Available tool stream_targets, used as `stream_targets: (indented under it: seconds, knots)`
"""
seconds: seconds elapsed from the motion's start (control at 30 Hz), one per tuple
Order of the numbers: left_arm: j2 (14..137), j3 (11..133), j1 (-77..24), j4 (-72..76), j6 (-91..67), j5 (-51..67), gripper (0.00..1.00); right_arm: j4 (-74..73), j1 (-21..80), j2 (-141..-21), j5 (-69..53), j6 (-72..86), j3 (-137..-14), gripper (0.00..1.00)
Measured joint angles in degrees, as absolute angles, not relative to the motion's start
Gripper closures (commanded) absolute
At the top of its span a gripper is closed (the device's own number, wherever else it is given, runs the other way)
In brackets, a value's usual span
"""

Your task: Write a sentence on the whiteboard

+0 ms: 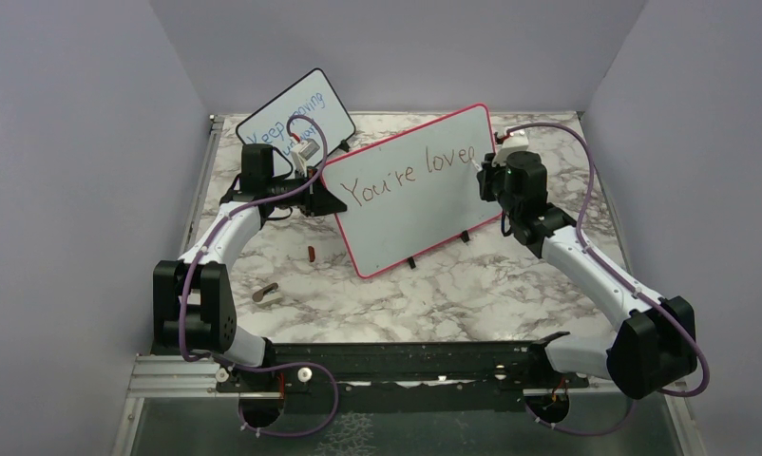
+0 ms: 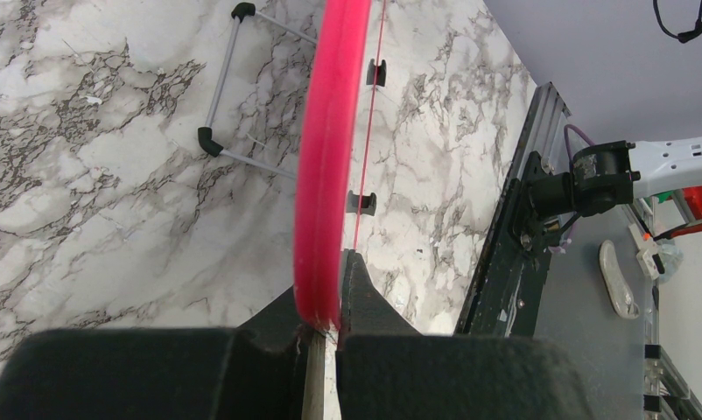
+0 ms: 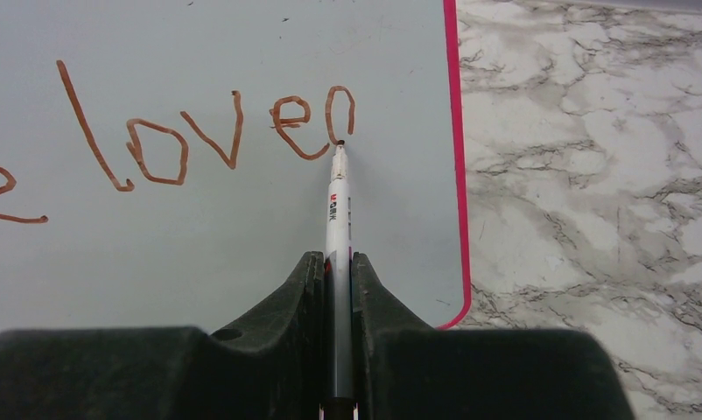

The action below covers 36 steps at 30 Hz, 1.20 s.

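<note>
The whiteboard (image 1: 415,195) with its red-pink frame stands tilted on small black feet at mid table. Brownish-red letters of the sentence (image 1: 410,173) read "You're love" plus a partly drawn letter. My left gripper (image 1: 313,182) is shut on the board's left edge; the left wrist view shows the pink frame (image 2: 326,166) clamped between its fingers. My right gripper (image 1: 486,176) is shut on a white marker (image 3: 338,219). The marker's tip touches the board just under the last stroke (image 3: 340,109), near the board's right edge (image 3: 457,157).
A smaller black-framed board (image 1: 296,119) with blue writing leans behind the left arm. A small red cap (image 1: 312,253) and a brownish object (image 1: 264,292) lie on the marble table (image 1: 472,285). The black rail (image 1: 387,366) runs along the near edge.
</note>
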<state>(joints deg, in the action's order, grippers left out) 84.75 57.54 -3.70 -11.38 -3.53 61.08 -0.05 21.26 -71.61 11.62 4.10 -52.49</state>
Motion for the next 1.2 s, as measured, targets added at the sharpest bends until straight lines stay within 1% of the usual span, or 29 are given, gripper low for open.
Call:
stream_targets:
  seconds: [0.63,1.2]
  knots:
    - [84.75,57.54,-3.70,-11.46,-3.51,61.08,1.00,2.44,21.26,-71.24,13.10,3.97,-52.66,0.99]
    - [84.75,57.54,-3.70,-11.49,-3.51,61.08,1.00,5.37,21.26,-73.28,13.87,1.98,-57.17,0.99]
